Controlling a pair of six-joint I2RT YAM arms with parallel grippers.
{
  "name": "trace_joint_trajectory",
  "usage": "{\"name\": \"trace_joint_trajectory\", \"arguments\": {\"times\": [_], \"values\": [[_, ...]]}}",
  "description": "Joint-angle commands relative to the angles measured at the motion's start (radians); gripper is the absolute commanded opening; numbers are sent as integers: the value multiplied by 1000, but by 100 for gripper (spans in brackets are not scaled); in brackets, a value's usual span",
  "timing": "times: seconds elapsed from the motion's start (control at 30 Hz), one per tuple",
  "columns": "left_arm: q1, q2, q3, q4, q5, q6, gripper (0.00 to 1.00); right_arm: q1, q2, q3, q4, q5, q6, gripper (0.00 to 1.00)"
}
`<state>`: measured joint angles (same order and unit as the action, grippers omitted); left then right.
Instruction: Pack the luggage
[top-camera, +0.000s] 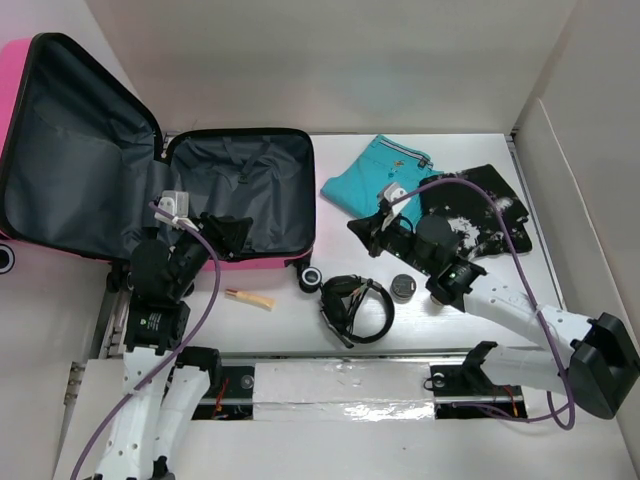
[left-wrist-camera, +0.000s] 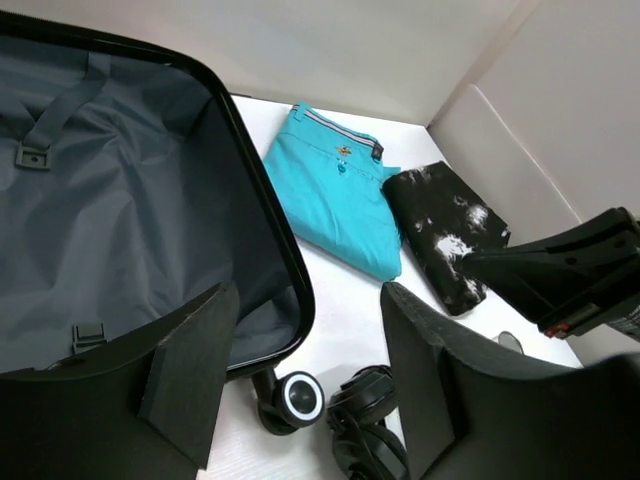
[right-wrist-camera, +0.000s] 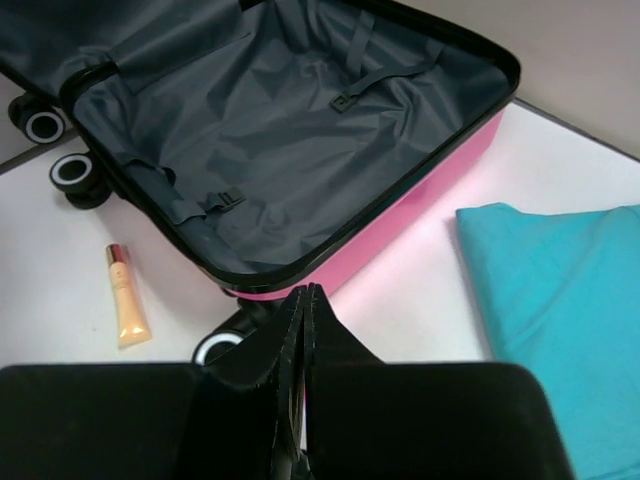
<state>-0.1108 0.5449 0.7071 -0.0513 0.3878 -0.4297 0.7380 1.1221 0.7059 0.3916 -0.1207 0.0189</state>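
Note:
The pink luggage (top-camera: 262, 262) lies open at the left, its lid (top-camera: 70, 170) leaning back and its grey-lined base (top-camera: 240, 185) empty. My left gripper (top-camera: 230, 233) is open and empty, over the base's near right part; in the left wrist view (left-wrist-camera: 308, 300) the black rim (left-wrist-camera: 262, 190) passes between its fingers. My right gripper (top-camera: 360, 228) is shut with nothing seen in it. It hovers between the luggage and a folded teal garment (top-camera: 372, 172); its tips (right-wrist-camera: 305, 292) point at the pink wall (right-wrist-camera: 400, 215).
A black-and-white garment (top-camera: 480, 212) lies right of the teal one. Black headphones (top-camera: 355, 305), a small round tin (top-camera: 403, 288), a cosmetic tube (top-camera: 250, 298) and a luggage wheel (top-camera: 311, 279) sit near the front. White walls enclose the table.

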Motion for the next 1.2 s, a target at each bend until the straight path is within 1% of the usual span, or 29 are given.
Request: {"name": "trace_joint_trajectory", "arguments": {"times": [0.0, 0.03, 0.1, 0.13, 0.17, 0.27, 0.3, 0.4, 0.43, 0.5, 0.53, 0.57, 0.6, 0.63, 0.7, 0.77, 0.8, 0.93, 1.03, 1.17], "values": [[-1, -14, 35, 18, -18, 13, 50, 37, 16, 33, 55, -40, -19, 0], [-1, -22, 31, 31, -10, 9, 31, 50, 21, 43, 46, -42, -46, 0], [-1, -37, 29, 79, 19, 6, 17, 86, 44, 72, 30, -37, -65, 0], [-1, -37, 40, 79, 19, 3, 3, 98, 57, 85, 21, -37, -66, 0], [-1, -33, 63, 67, 10, 5, 0, 112, 71, 130, -12, -40, -68, 0], [-1, -49, 84, 76, -3, -13, 0, 211, 142, 191, -56, -8, -70, 0], [-10, -51, 92, 80, -4, -18, 0, 275, 183, 220, -63, 25, -68, 0], [-10, -54, 150, 54, -32, -37, 0, 362, 264, 277, -69, 64, -51, 0], [-10, -60, 163, 53, -38, -38, 7, 415, 327, 288, -63, 91, -48, 0], [-10, -83, 189, 39, -72, -46, 20, 461, 395, 319, -63, 116, -27, 1], [-23, -88, 196, 24, -93, -47, 30, 480, 459, 361, -74, 116, -20, 5], [-23, -89, 216, 4, -125, -44, 35, 513, 490, 381, -77, 116, -20, 18], [-23, -91, 222, -2, -133, -38, 41, 530, 522, 400, -74, 116, -20, 28], [-33, -100, 221, -5, -145, -35, 48, 563, 582, 440, -76, 150, -20, 46], [-33, -115, 206, 2, -158, -34, 53, 590, 643, 477, -82, 185, -20, 62], [-44, -122, 198, 2, -179, -27, 55, 600, 700, 535, -109, 257, -20, 71], [-55, -122, 198, -2, -187, -18, 56, 600, 749, 550, -115, 271, -20, 73], [-96, -160, 169, -4, -233, 12, 57, 600, 829, 581, -106, 340, -20, 74], [-127, -189, 154, 5, -277, 29, 58, 600, 881, 622, -145, 417, -20, 73], [-138, -220, 132, 19, -285, 32, 59, 588, 935, 656, -152, 440, -27, 68]]}}
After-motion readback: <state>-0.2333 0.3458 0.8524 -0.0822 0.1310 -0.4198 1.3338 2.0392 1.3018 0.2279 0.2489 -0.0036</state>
